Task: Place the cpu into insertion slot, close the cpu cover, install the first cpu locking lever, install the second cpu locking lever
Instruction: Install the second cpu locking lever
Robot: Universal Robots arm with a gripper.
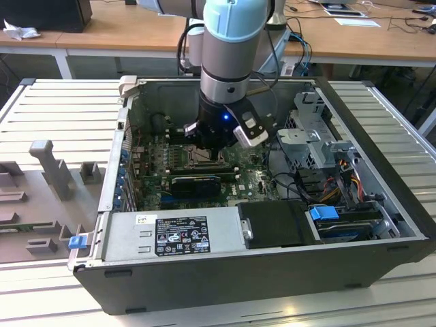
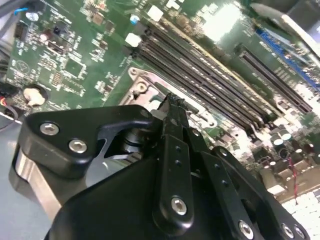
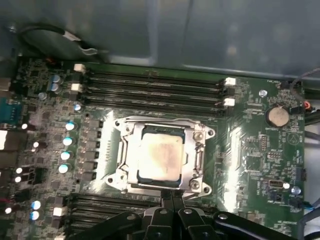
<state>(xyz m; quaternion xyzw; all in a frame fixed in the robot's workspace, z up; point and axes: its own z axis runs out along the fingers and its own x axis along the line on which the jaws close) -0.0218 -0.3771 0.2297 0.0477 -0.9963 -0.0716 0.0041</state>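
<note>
Cpu (image 3: 159,156): seated in insertion slot (image 3: 200,160), cpu cover (image 3: 125,160) down around it; judged light, rigid, fragile underneath, best held by its edges; gripper (image 3: 171,196): fingers pressed together, holding nothing, just beside the socket edge

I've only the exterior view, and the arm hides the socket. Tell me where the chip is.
Observer: In the first wrist view the pale silvery-beige square cpu lies flat in the silver-rimmed square insertion slot.
Operator: Report the cover.
Observer: The thin silvery windowed cpu cover appears to lie flat around the chip.
Operator: Now the gripper.
Observer: The black gripper is shut, empty, tips at the slot's edge.
</note>
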